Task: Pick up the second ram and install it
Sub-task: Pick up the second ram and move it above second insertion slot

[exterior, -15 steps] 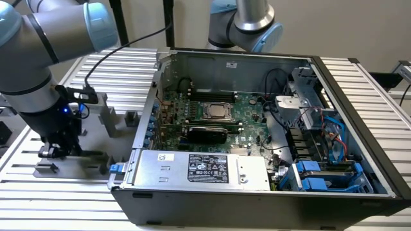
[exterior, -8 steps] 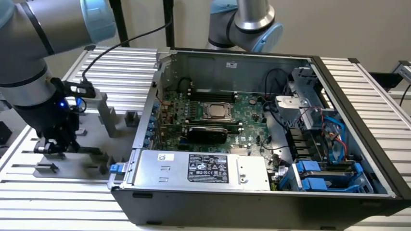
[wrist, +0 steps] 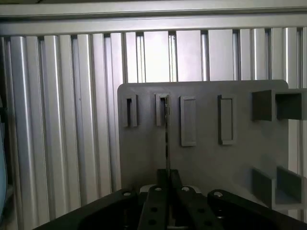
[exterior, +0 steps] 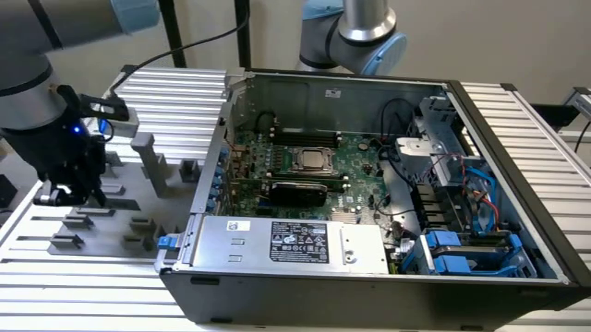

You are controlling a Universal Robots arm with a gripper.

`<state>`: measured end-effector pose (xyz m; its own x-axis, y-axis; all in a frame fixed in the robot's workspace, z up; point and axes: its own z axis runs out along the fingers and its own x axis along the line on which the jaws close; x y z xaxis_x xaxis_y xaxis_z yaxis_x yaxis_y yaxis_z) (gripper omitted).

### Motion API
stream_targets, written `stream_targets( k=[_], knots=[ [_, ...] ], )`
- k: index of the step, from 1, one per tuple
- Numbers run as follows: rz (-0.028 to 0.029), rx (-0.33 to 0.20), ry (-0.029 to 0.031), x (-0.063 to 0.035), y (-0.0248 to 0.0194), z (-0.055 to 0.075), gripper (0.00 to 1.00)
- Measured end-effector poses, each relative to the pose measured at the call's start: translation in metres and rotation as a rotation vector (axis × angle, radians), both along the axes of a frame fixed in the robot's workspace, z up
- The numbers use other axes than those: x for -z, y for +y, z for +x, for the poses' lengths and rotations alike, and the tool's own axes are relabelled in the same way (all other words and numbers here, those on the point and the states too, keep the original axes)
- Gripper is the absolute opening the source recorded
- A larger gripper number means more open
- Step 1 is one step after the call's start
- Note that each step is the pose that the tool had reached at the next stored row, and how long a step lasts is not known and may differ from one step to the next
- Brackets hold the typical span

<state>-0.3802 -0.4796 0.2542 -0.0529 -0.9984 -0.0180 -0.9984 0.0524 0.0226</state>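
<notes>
The black two-fingered gripper (exterior: pixel 69 197) hangs at about nine o'clock in the exterior view, low over the flat grey plastic fixture plate (exterior: pixel 102 221) with its upright grey blocks (exterior: pixel 148 160). The plate lies on the ribbed silver aluminium table (exterior: pixel 83 290).

In the wrist view the gripper (wrist: pixel 168 179) is clenched on the second ram (wrist: pixel 167 139), a thin flat stick seen edge-on as a dark line (its colour and chips cannot be made out from this angle). The stick runs straight out from between the two fingers (wrist: pixel 154 201). Its far end lines up with one of the narrow rectangular slots (wrist: pixel 162 109) in the fixture plate (wrist: pixel 144 158). Whether that end sits in the slot or just above it I cannot tell. Other slots lie beside this one, with the grooved table (wrist: pixel 62 120) beyond the plate.

The open black-walled computer case (exterior: pixel 369 301) fills the exterior view from the centre out to three o'clock, well apart from the gripper. Inside it lie the green motherboard (exterior: pixel 356 159) with its square metal processor socket (exterior: pixel 312 160), a silver labelled power supply box (exterior: pixel 295 242) at six o'clock, and blue plastic drive carriers (exterior: pixel 461 252) near four o'clock. At twelve o'clock, behind the case, stands the grey and pale blue joint of another arm (exterior: pixel 356 31).
</notes>
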Motion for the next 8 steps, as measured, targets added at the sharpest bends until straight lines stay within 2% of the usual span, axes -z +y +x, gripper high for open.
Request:
stream_targets(
  k=[8],
  knots=[
    [-0.0001, 0.0, 0.0001, -0.0365, 0.0, 0.002, 0.14]
  ],
)
